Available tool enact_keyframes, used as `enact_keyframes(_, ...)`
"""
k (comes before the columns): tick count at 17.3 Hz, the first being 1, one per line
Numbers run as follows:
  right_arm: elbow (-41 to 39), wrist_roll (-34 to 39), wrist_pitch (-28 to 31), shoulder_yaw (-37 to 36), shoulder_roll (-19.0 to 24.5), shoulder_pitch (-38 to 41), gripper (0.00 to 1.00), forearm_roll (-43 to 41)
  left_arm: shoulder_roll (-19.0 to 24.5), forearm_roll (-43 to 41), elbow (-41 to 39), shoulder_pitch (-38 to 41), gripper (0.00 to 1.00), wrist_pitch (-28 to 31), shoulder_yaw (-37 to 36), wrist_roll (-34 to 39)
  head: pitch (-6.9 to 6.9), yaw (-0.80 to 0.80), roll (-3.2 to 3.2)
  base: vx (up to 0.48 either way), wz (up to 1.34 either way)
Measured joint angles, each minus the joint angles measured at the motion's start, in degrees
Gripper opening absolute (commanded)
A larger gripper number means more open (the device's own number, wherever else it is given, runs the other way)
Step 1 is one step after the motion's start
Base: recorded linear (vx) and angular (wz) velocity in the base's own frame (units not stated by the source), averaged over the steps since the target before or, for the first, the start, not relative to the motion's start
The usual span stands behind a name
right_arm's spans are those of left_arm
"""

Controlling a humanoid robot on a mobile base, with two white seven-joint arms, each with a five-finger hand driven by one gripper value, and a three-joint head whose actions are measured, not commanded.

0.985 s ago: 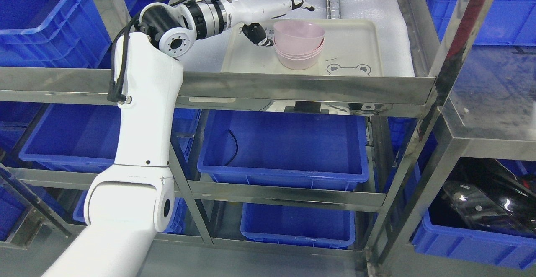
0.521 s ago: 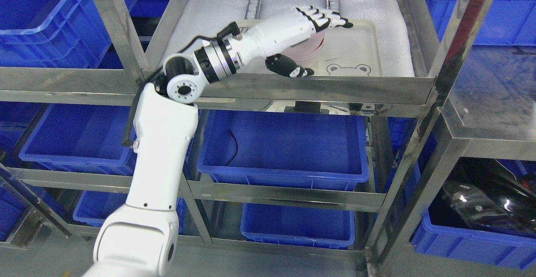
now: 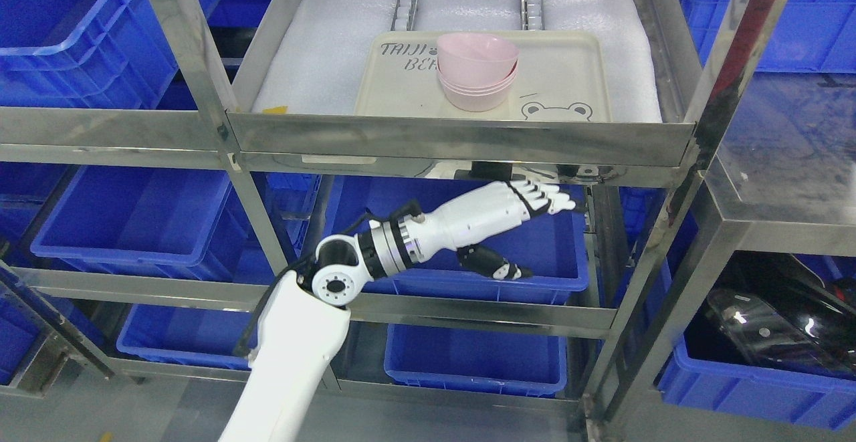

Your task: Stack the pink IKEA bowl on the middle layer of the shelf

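The bowls (image 3: 476, 71) sit nested in a stack on the tray (image 3: 568, 74), on the foam-lined shelf (image 3: 461, 138). The top bowl leans slightly. The left robot hand (image 3: 515, 228) hangs below that shelf, in front of a blue bin (image 3: 455, 228), fingers (image 3: 545, 198) extended and apart, thumb splayed, holding nothing. From the hand the stack lies at about 12 o'clock, well apart, with the shelf's front rail between them. The stacking looks done; judging by this, any further reach must first clear that rail. The right arm is out of view
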Motion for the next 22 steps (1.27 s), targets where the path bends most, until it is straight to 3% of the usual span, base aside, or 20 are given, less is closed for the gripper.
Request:
enact_keyframes(6,0.00,-0.32,0.00,0.00,0.00,0.01,1.00,0.00,0.00,7.96,0.32,15.27,0.91,-0.11,0.29,2.07,0.00,0.00,0.00,0.000,0.00)
enact_keyframes(11,0.00,-0.34,0.00,0.00,0.00,0.01,1.00,0.00,0.00,17.86,1.39,22.20,0.96,-0.33,2.66,14.35,0.00,0.00,0.00,0.000,0.00)
enact_keyframes(14,0.00,-0.33,0.00,0.00,0.00,0.00,1.00,0.00,0.00,22.56,1.27,24.36,0.99,8.78,5.34,21.80,0.00,0.00,0.00,0.000,0.00)
enact_keyframes(19,0.00,-0.34,0.00,0.00,0.00,0.00,1.00,0.00,0.00,26.69,-3.51,25.46,1.00,29.87,9.80,23.60,0.00,0.00,0.00,0.000,0.00)
enact_keyframes(22,0.00,-0.36,0.00,0.00,0.00,0.00,1.00,0.00,0.00,28.22,-7.04,25.50,1.00,32.75,11.80,23.67,0.00,0.00,0.00,0.000,0.00)
